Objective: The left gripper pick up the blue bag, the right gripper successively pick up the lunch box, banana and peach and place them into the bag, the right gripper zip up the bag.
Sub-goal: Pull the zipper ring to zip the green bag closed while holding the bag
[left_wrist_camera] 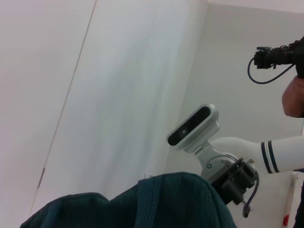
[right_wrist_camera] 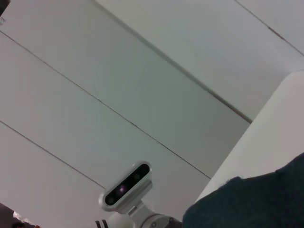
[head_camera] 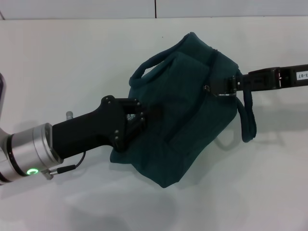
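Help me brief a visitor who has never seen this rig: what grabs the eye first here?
The blue bag dominates the middle of the white table, bulging and closed. The left pincer grips its near-left side, while the right pincer reaches in from the right to the metal ring zipper pull on top.

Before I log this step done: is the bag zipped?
Looks shut: blue bag shows no lining; right gripper at the zipper pull.

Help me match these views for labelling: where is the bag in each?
Head view: the bag sits mid-frame on the table, between both grippers.
Left wrist view: its top fills the bottom edge.
Right wrist view: a dark patch in the bottom right corner.
Shared landmark: the other arm's wrist camera shows in both wrist views.
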